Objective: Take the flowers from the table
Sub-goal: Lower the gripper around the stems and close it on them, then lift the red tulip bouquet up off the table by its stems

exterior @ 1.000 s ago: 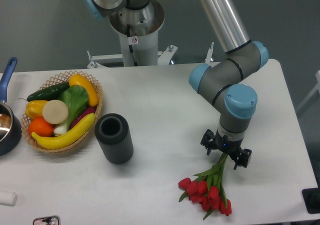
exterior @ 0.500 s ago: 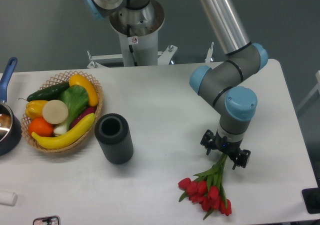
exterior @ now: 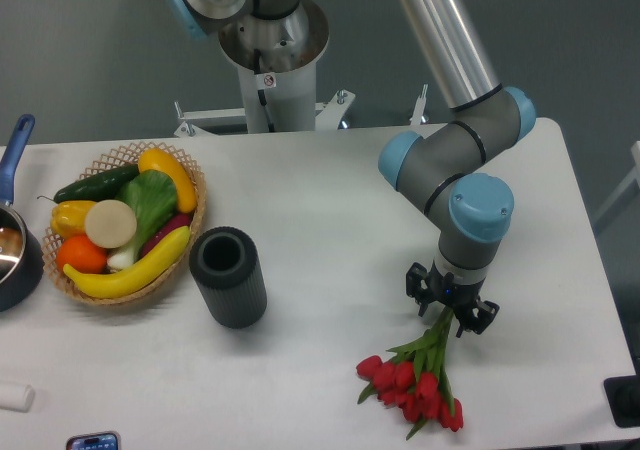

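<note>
Flowers (exterior: 415, 380) lie flat on the table (exterior: 330, 220) at about 5 o'clock, red heads toward the near edge, stems running up toward 1 o'clock. Gripper (exterior: 449, 313) sits low over the stem ends, jaws still wide open around them and starting to close; grasp not yet made. Lift not yet done: bunch rests on the tabletop.

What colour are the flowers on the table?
The flowers are red with green stems, clearest in the camera view.
</note>
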{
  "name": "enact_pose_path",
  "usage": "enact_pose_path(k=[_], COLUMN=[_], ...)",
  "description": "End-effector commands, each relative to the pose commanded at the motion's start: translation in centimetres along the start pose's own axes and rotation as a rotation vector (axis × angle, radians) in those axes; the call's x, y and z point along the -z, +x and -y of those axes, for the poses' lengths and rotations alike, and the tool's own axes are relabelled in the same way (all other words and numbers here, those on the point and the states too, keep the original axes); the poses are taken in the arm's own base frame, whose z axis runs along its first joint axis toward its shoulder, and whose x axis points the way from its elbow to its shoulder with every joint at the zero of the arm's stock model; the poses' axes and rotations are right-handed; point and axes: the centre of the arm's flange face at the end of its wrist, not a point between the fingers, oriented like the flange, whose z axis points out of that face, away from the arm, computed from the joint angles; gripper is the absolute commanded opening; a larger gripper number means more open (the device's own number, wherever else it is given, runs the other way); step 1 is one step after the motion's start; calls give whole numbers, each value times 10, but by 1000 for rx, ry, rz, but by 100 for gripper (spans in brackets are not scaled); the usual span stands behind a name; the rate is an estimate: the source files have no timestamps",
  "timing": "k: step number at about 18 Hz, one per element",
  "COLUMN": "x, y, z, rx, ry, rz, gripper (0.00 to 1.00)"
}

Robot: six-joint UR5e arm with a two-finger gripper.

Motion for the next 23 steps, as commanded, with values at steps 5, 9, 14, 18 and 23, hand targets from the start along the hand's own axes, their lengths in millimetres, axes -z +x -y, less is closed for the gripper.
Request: enact_pose_path(k=[5, 9, 14, 18, 23], x=[2, 5, 10, 32, 96], y=[0, -2, -4, -4, 3], z=[1, 1, -1, 2, 14], rx=[-6, -10, -8, -10, -14], ry=[1, 5, 7, 19, 133], rz=[3, 8, 16, 45, 98], gripper=[32, 25, 21, 22, 22])
